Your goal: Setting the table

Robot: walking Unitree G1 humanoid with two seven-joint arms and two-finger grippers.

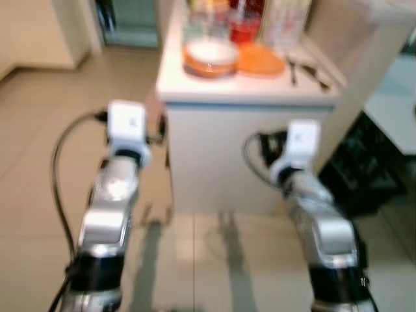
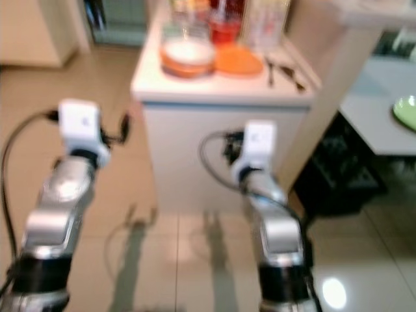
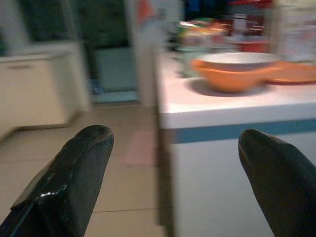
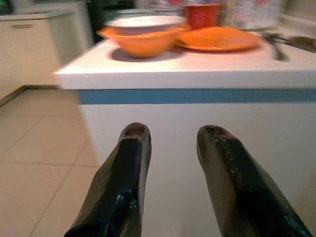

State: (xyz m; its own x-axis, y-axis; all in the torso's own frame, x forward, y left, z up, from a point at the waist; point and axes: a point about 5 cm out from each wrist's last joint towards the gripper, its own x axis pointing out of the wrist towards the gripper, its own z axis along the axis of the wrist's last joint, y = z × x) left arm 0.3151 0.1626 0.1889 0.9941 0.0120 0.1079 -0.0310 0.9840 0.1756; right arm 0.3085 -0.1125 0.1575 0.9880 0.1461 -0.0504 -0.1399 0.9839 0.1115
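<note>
A white counter (image 1: 247,94) stands just ahead of me. On it sit an orange bowl (image 1: 209,65) with a white bowl (image 4: 145,22) nested inside, an orange plate (image 1: 261,62) and dark cutlery (image 1: 305,71). My left gripper (image 3: 175,136) is held just above counter height at the counter's left corner, its fingers (image 3: 79,168) wide apart and empty. My right gripper (image 4: 174,131) faces the counter, with a narrow gap between its fingers (image 4: 126,168) and nothing in it. Both silver arms (image 1: 114,195) reach forward over the tiled floor.
A red container (image 1: 244,29) and clear jars (image 1: 286,19) crowd the back of the counter. On the right stands a grey table (image 2: 377,104) with a green plate (image 2: 406,110), and a black crate (image 1: 364,175) below it. Beige cabinets (image 3: 39,94) stand on the far left.
</note>
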